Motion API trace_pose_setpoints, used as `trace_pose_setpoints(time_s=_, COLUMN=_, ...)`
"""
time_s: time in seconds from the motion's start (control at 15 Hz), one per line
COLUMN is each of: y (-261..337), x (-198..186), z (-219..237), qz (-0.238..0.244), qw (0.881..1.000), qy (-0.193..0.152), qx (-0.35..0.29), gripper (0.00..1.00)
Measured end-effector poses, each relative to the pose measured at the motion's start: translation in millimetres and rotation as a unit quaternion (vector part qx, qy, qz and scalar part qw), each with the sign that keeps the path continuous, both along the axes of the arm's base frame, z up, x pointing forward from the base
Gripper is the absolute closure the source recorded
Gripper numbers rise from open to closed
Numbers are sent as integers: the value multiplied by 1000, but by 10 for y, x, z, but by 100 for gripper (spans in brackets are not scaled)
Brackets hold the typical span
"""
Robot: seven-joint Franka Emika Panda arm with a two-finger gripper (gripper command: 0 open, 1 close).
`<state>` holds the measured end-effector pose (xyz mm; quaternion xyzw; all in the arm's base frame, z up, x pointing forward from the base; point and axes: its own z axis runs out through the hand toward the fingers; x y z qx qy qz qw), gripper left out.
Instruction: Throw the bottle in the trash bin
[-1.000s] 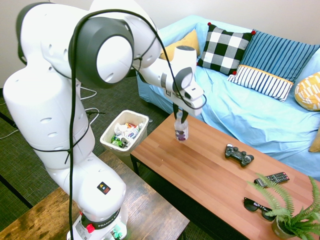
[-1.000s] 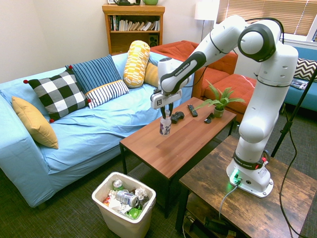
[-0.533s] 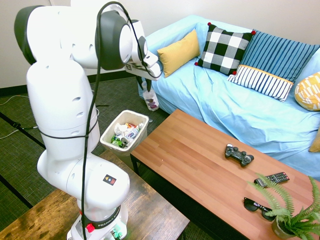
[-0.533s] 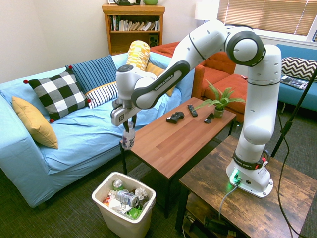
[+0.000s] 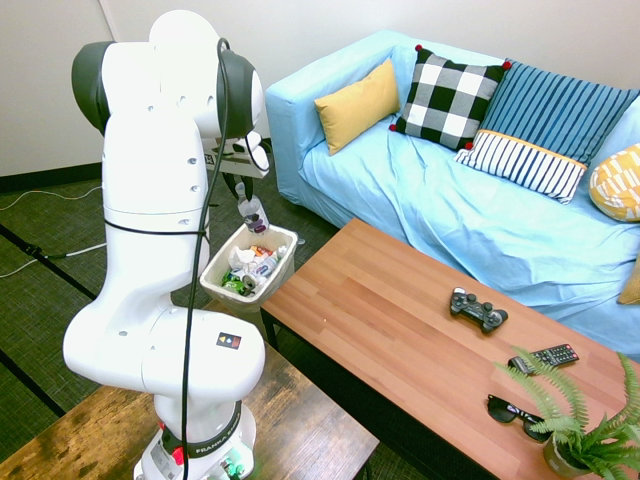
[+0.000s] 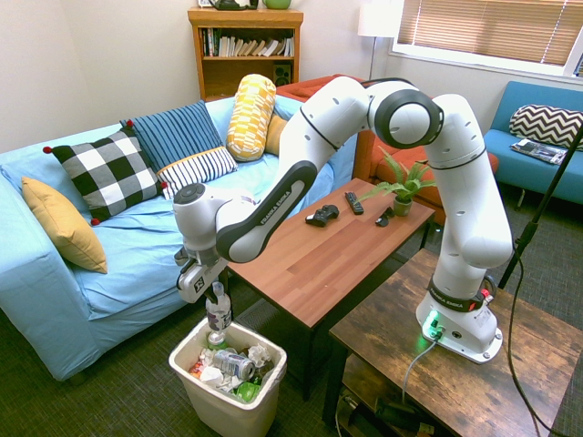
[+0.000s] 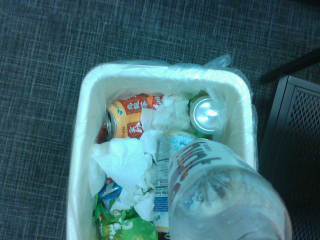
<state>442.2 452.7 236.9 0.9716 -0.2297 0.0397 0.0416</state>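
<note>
One bottle (image 6: 219, 314), gripped by the tool (image 6: 215, 293), nears release; letting it fall into the bin comes next.

The following items are counted. Trash bin (image 6: 232, 410): one. Bottle (image 6: 219, 316): one. Cans (image 7: 129, 117): three are identified in the bin; any others beneath the waste cannot be confirmed. Wooden-topped tables (image 5: 360, 320): two. Game controller (image 5: 479, 310): one. Remote control (image 5: 553, 357): one. Sunglasses (image 5: 516, 414): one pair. Potted plant (image 5: 580, 425): one. Bookcase (image 6: 246, 75): one. Lamp (image 6: 376, 20): one. Blue-draped sofa (image 6: 137, 273): one. On this sofa, plain mustard pillows (image 6: 64, 223) are counted as two, the black-and-white checked pillow (image 6: 107, 175) as one, and the yellow patterned bolster (image 6: 251, 118) as one. Chevron-patterned cushion (image 6: 545, 125): one is counted on the teal seat (image 6: 503, 137).
</note>
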Motion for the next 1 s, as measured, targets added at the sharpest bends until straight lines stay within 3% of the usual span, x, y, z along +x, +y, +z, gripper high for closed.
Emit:
trace_pose_setpoints(time_s=0.33, y=123, x=-32, z=-245, qz=11, qw=1000, qy=3, qx=-13, gripper=0)
trace_pose_setpoints(time_s=1.0, y=188, x=14, z=-214, qz=14, qw=1000, qy=-11, qx=-16, gripper=0)
